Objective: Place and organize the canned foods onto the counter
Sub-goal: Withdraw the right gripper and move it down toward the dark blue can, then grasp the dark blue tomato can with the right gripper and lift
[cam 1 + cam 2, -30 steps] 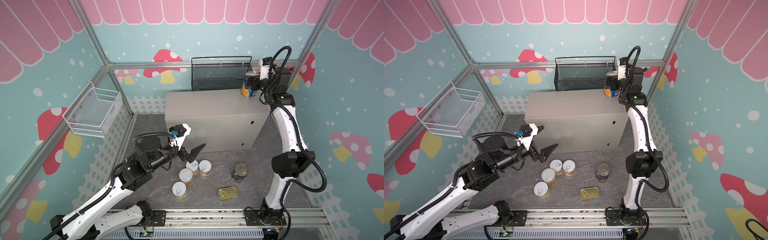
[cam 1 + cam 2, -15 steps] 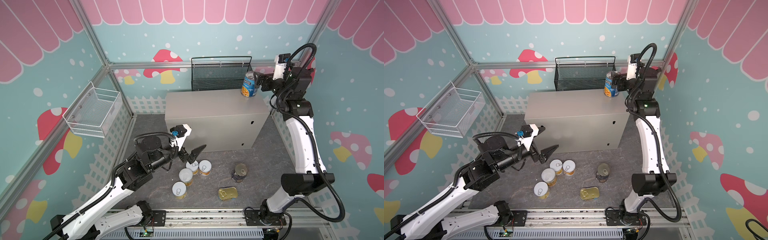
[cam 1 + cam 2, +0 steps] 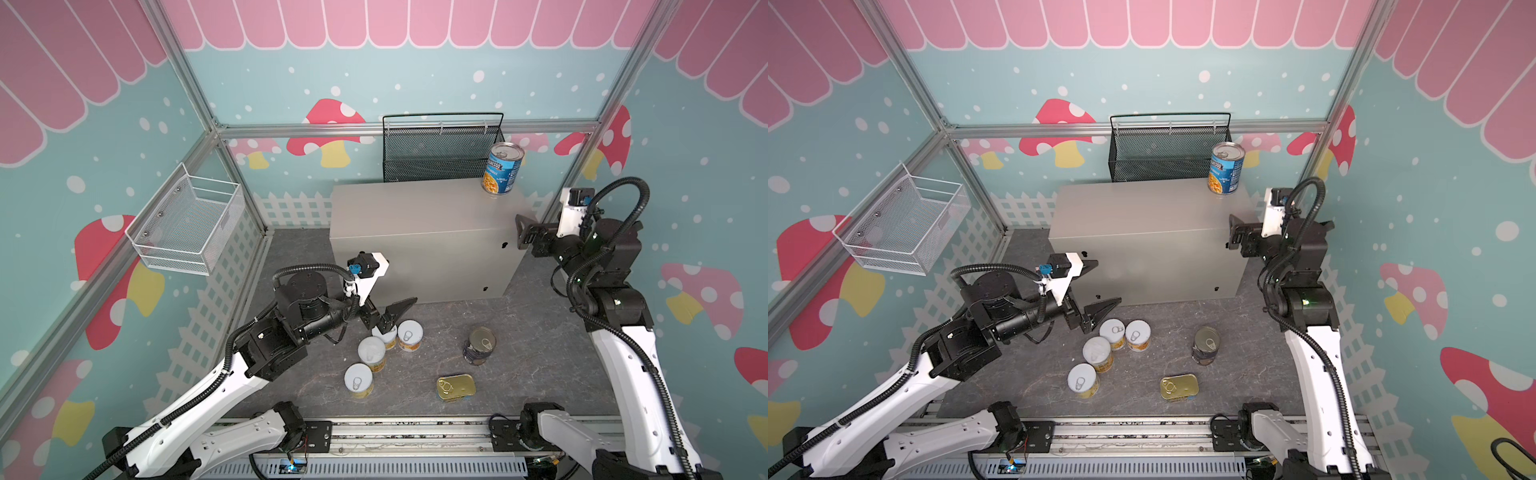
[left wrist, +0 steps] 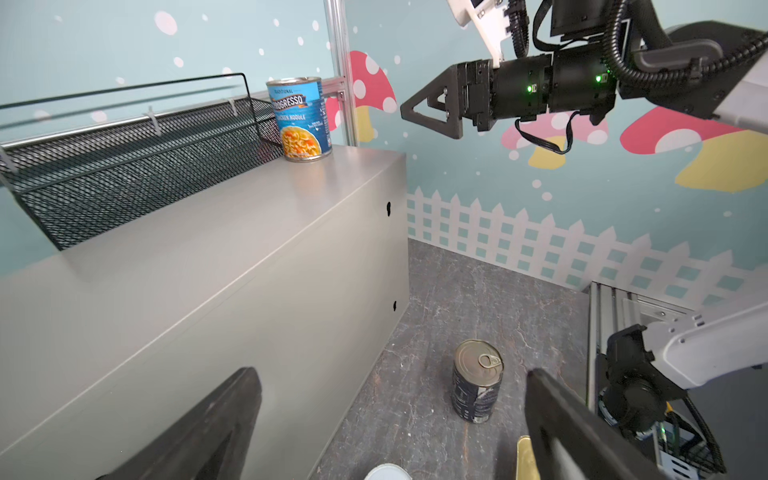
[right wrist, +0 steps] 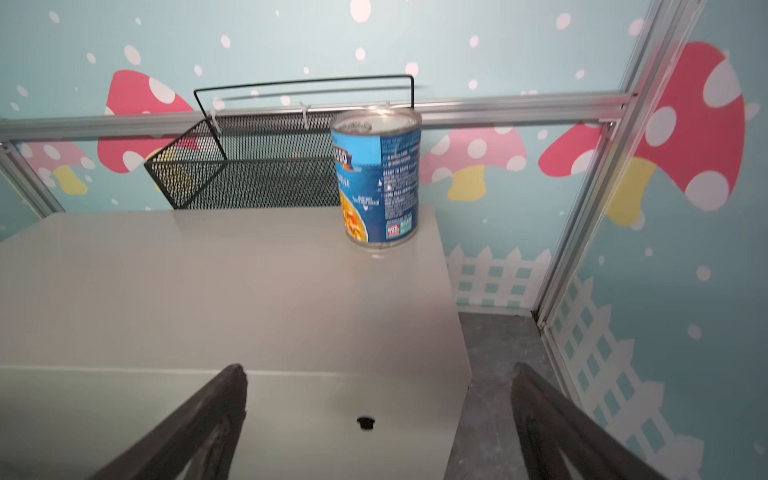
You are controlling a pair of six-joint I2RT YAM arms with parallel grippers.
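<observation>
The blue-labelled can [image 3: 503, 168] is standing upright on the counter's [image 3: 415, 212] back right corner, upper right of both top views. The right gripper [image 3: 524, 232], jaws wide apart and empty, is hanging below and right of it, well apart; half a second earlier it was level beside the can. The left gripper [image 3: 1108, 281], also spread, is hovering unmoved above the yellow tins [image 3: 371, 349] at lower centre.

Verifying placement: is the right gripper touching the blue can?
Apart. Right wrist view: the right gripper stands short of the blue can, bare counter between.
</observation>
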